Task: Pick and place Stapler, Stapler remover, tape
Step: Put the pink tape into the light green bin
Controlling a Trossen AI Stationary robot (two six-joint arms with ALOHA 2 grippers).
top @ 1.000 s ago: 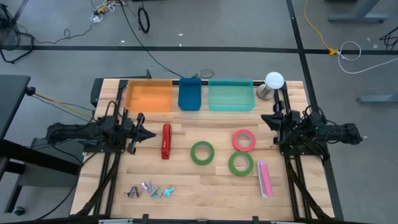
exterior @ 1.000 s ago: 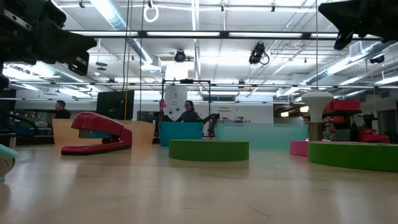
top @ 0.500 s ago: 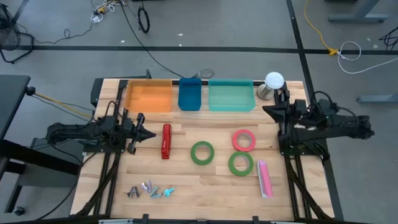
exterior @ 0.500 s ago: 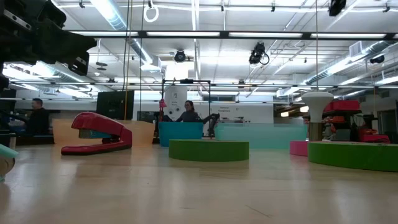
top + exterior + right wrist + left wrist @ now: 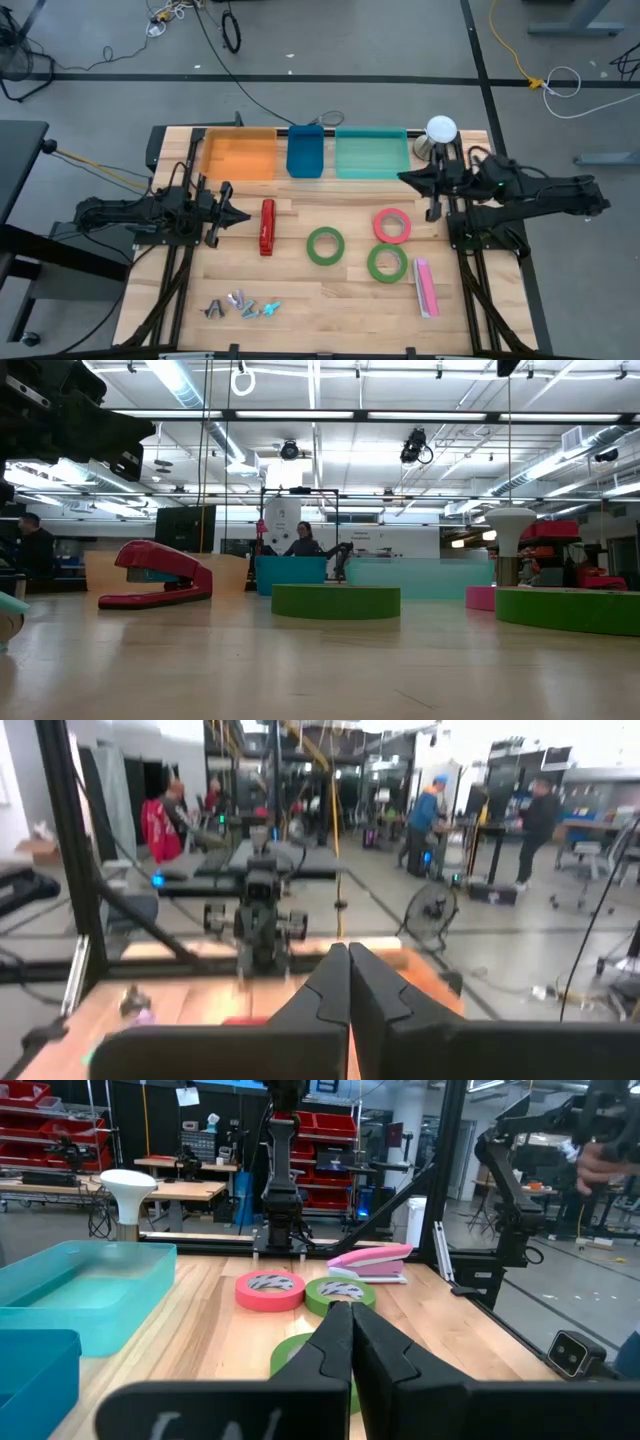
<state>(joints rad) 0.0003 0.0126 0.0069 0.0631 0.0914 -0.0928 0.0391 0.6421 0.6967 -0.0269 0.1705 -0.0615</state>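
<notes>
Your three tape rolls lie flat mid-table: red one [image 5: 392,225], green ones [image 5: 325,245] and [image 5: 386,262]. They look light and stiff, so pinch one wall through the open centre. The red stapler [image 5: 267,227] is heavier; grip across its body. Your right gripper [image 5: 404,177] reaches out near the teal tray [image 5: 372,154], fingers together; the left gripper [image 5: 243,216] waits beside the stapler, also closed.

A big open robotics lab, workshop-style, and it was busy.

The wooden counter [image 5: 330,250] stood on grey concrete floor [image 5: 330,40] strewn with cables [image 5: 232,30]. Behind it ran red storage shelves [image 5: 60,1120], workbenches [image 5: 180,1165], strip lights [image 5: 300,415] under an exposed ceiling, and people [image 5: 430,815] standing among more rigs and office chairs [image 5: 585,870].
</notes>
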